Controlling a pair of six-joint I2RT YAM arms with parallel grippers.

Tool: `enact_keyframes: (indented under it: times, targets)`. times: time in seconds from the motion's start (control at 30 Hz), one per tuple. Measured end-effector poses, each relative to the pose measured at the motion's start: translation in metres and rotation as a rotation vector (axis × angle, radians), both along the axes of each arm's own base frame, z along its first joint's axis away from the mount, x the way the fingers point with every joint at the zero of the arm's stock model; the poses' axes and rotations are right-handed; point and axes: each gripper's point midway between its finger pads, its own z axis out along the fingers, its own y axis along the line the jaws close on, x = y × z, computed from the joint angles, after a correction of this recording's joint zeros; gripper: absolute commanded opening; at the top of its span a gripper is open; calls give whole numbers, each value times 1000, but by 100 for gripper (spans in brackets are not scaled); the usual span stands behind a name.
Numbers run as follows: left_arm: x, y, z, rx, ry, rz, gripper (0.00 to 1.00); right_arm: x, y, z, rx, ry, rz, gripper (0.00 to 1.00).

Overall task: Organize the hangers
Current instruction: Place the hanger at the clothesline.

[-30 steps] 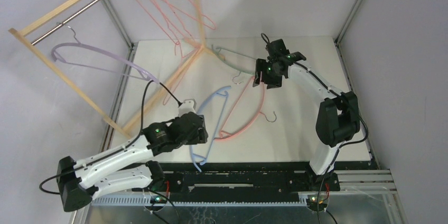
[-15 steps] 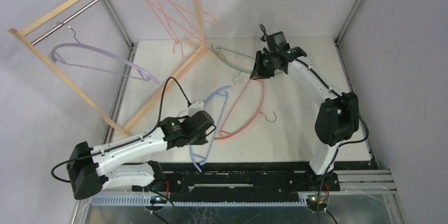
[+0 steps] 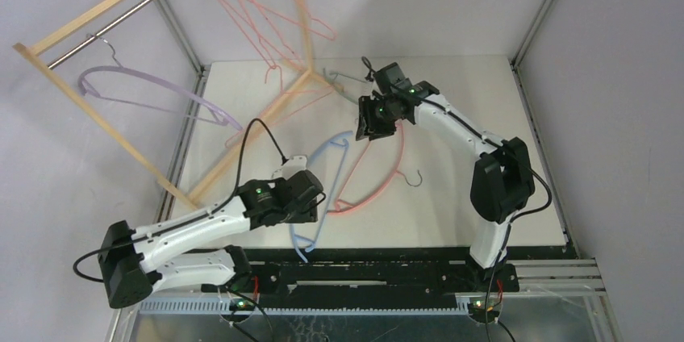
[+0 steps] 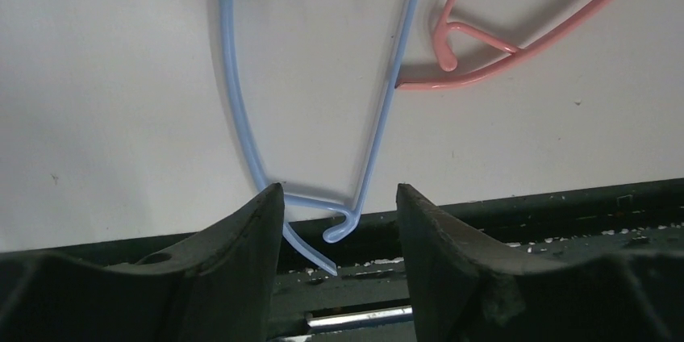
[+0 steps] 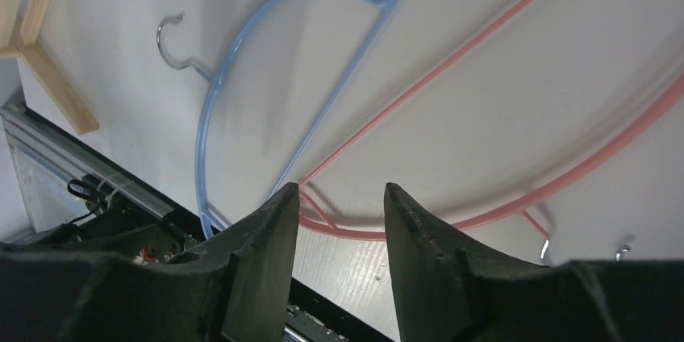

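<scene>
between parted fingers of left claw (image 4: 339,190): blue hanger (image 4: 227,35) end, ungripped; right claw (image 5: 340,190) parted above pink hanger (image 5: 452,60).

Top view looks down from behind the arms (image 3: 193,225); both wrist views sit close above bench (image 3: 452,197), sharing blue hanger (image 4: 227,35)

From above I get flat, even light with no harsh glare. The white table (image 3: 452,197) reads bright, and the shadows under the arms are faint and soft. The thin wire hangers (image 3: 266,11) at the far left look pale and slightly smeared. In the wrist views the left gripper (image 4: 339,190) and right gripper (image 5: 340,190) are dark, underexposed and out of focus. The blue hanger (image 5: 242,92) throws a wide, blurry shadow, and the table looks greyer there.
</scene>
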Motion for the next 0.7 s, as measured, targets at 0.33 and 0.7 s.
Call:
enact_keyframes:
  times: [0.33,0.7]
  targets:
    - [-13,24,-14,-5,3,59,71,-10,23,-16,-43,15,61,57]
    - [-23,47,-58,56,34,115,63,-27,37,-31,-67,50,114,56]
